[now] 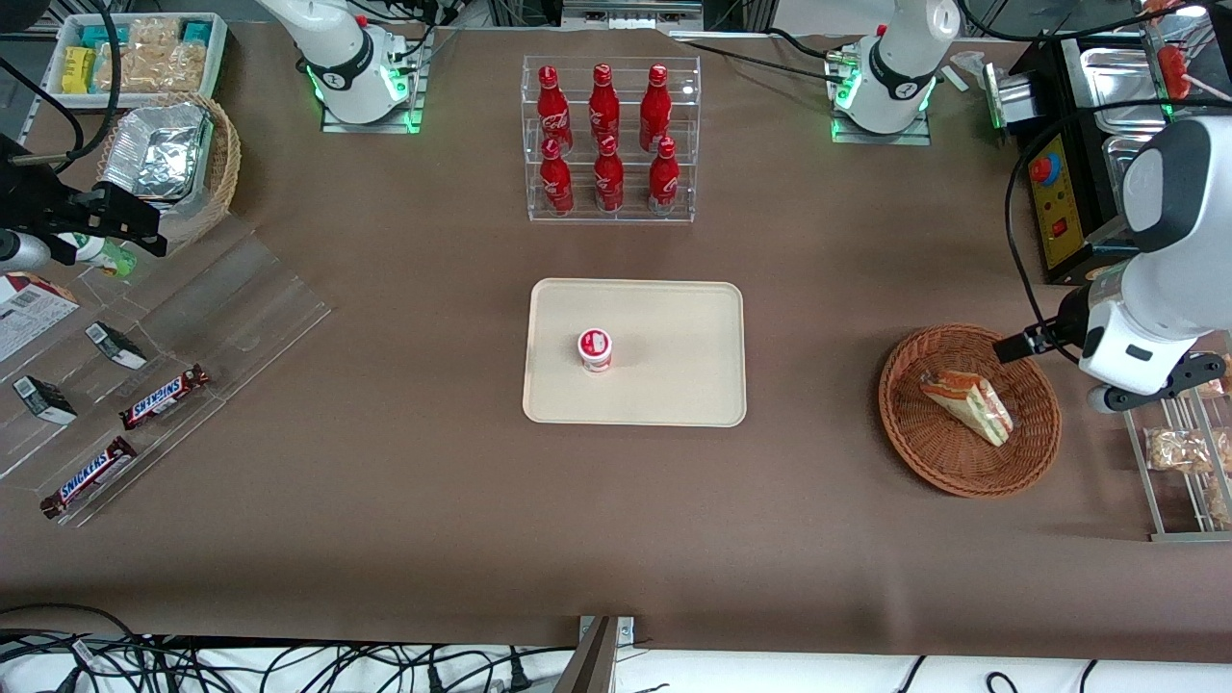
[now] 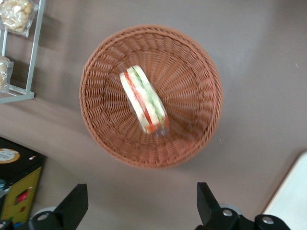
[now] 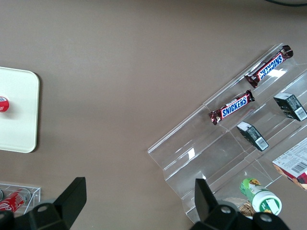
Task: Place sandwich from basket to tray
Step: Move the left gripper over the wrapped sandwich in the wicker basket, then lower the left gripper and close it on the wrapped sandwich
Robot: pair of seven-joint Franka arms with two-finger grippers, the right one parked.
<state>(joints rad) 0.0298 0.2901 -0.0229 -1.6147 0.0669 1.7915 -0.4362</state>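
Note:
The sandwich (image 1: pixel 967 404), a wrapped wedge with red, green and yellow layers, lies in the round reddish-brown basket (image 1: pixel 905 433) toward the working arm's end of the table. The wrist view looks down on the sandwich (image 2: pixel 144 100) near the basket's (image 2: pixel 192 96) middle. My left gripper (image 1: pixel 1025 345) hovers above the basket's rim. It is open wide (image 2: pixel 140 206) with nothing between its black fingers (image 2: pixel 74 203), and only bare table shows between them. The cream tray (image 1: pixel 674 327) lies at the table's centre, and its corner (image 2: pixel 292 196) shows in the wrist view.
A small red-lidded cup (image 1: pixel 595 349) stands on the tray. An acrylic rack of red bottles (image 1: pixel 609 135) stands farther from the camera than the tray. A metal rack with snack packets (image 1: pixel 1179 462) and a black control box (image 1: pixel 1059 192) flank the basket. Snickers bars (image 1: pixel 164 397) lie toward the parked arm's end.

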